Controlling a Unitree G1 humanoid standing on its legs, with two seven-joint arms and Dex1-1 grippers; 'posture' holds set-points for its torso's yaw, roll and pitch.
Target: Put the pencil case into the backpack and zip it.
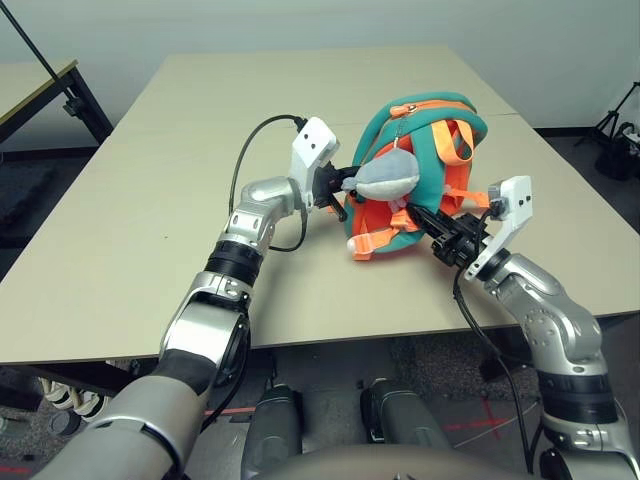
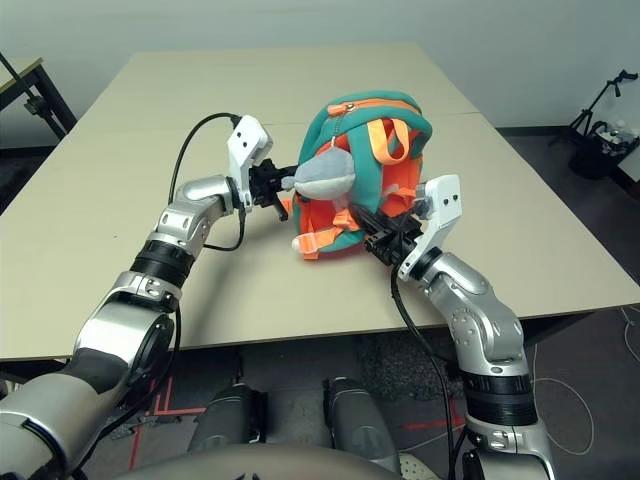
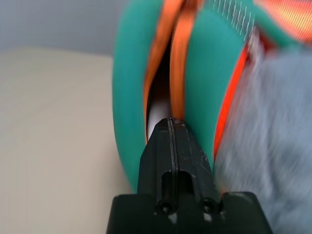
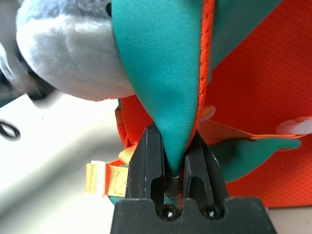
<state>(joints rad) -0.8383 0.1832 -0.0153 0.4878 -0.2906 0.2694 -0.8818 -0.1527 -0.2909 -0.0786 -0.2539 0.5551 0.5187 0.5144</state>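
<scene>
The right gripper [image 4: 176,161] is pinching a teal fold of the backpack [image 1: 430,125] between its two fingers, probably to hold the bag steady. The left gripper [image 3: 171,146] has its fingers pressed together at the orange zip line, seemingly working the zip along. Just beyond these fingertips, something white, probably the pencil case [image 3: 158,111], is showing inside the slit, so it is already in the bag.

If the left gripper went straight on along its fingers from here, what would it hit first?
The left gripper, fingers shut, points at the backpack rim, right at the orange-edged zip gap. It would likely push into that gap and meet the pale object just inside, possibly the pencil case; depth is unclear.
</scene>
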